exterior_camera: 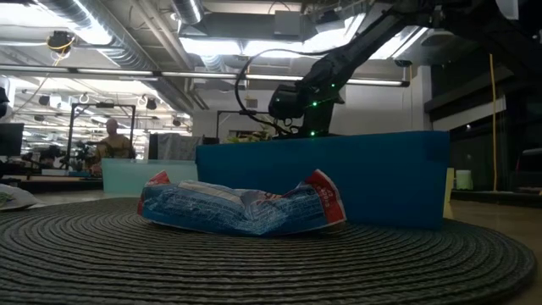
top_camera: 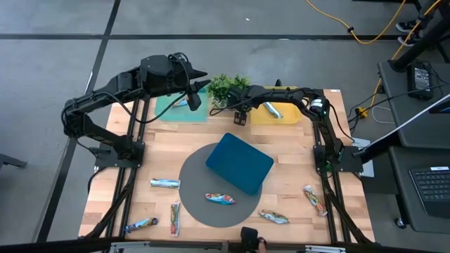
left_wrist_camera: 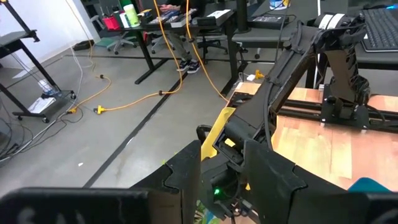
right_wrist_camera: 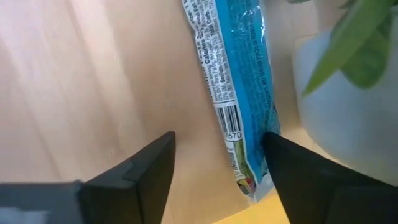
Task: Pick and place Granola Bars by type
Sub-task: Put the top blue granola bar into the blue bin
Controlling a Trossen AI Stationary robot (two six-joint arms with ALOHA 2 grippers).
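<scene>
1. Sorting is standing partly done: one crinkly foil granola bar is lying in the translucent green tray (top_camera: 181, 109) at upper centre, another in the yellow tray (top_camera: 278, 112) beside it.
2. Five foil bars are waiting along the lower frame; the red-and-blue bar (top_camera: 219, 199) is resting on the woven grey round mat (top_camera: 197, 211).
3. The right gripper (right_wrist_camera: 217, 168) is hanging spread around a glossy blue-printed bar (right_wrist_camera: 239, 81) on pale wood, beside the leafy green plant (top_camera: 226, 86).
4. The left gripper (top_camera: 193, 98) is hovering over the green tray; its fingers are partly open.

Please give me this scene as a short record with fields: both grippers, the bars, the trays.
right gripper: open, above a blue bar by the plant
left gripper: over the green tray; nothing seen held
yellow tray: holds one bar
mat: blue tray and one bar
loose bars: six on the table
</scene>
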